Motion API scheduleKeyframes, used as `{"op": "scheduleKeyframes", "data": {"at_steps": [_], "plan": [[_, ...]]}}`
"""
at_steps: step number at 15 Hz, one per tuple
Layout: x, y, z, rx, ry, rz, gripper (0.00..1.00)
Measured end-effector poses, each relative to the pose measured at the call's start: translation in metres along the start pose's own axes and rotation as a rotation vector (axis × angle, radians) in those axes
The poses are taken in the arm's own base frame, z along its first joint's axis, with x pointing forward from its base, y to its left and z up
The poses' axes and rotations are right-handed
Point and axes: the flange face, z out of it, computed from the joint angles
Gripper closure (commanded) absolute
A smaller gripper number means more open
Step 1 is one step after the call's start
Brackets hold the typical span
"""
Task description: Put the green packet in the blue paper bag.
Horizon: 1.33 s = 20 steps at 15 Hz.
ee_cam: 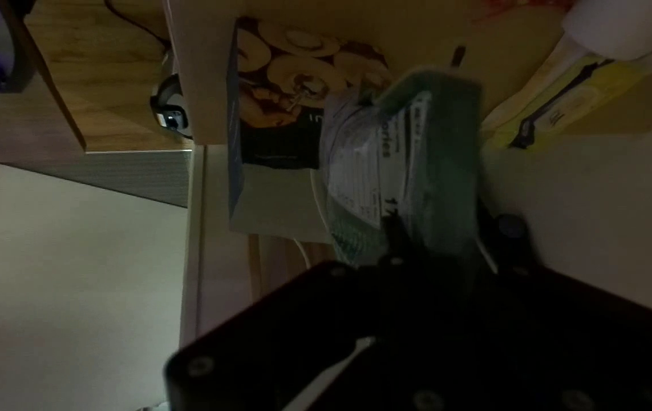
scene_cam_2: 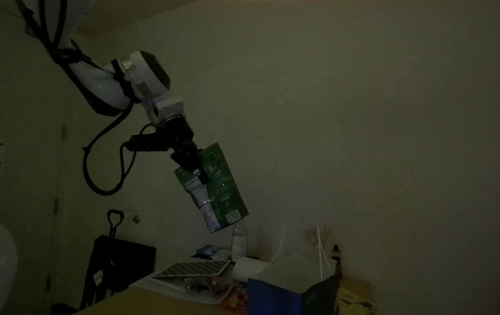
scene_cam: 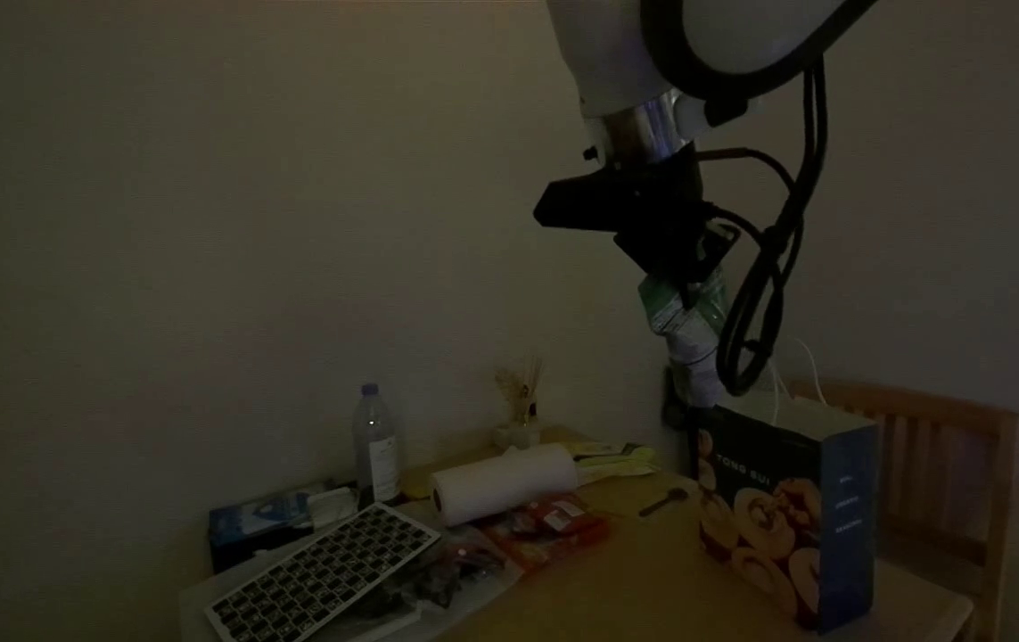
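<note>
Dim in here. Black two-fingered gripper [scene_cam_2: 201,175] is up in the air, narrowed onto a flat, shiny, crinkled green packet [scene_cam_2: 225,188], pinching it nr the top end; white printed panel down one side, whole thing hanging tilted. Packet's outside the tall, white-handled blue paper bag [scene_cam: 848,526], higher than most of it; can't tell if it's directly over the mouth. Bag's upright on the tan wooden table [scene_cam: 634,588], pic of round tan food + "TONG SUI" on its front. Slatted wooden chair [scene_cam: 999,481] just beyond, in an exterior view.

Also on the table: white-framed kbd w/ black keys [scene_cam: 326,571], clear plastic bottle w/ blue cap [scene_cam: 382,464] standing nr it, thick white paper roll [scene_cam: 509,481] on its side, shiny red plastic packet [scene_cam: 554,526] right beside the roll, & a small dark spoon-shaped utensil [scene_cam: 665,501] b/w that & the bag.
</note>
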Motion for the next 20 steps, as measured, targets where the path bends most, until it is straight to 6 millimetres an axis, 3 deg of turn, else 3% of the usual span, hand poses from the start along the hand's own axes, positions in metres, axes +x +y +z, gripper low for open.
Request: {"op": "scheduleKeyframes", "data": {"at_steps": [4,8,16,20], "plan": [[0.057,-0.010,0.038,-0.077,-0.004,0.140,0.99],[0.092,-0.013,0.057,-0.111,0.013,0.292,0.99],[0.101,-0.019,0.055,-0.096,0.042,0.431,0.99],[0.125,-0.035,0.072,-0.107,0.085,0.615,0.99]]}}
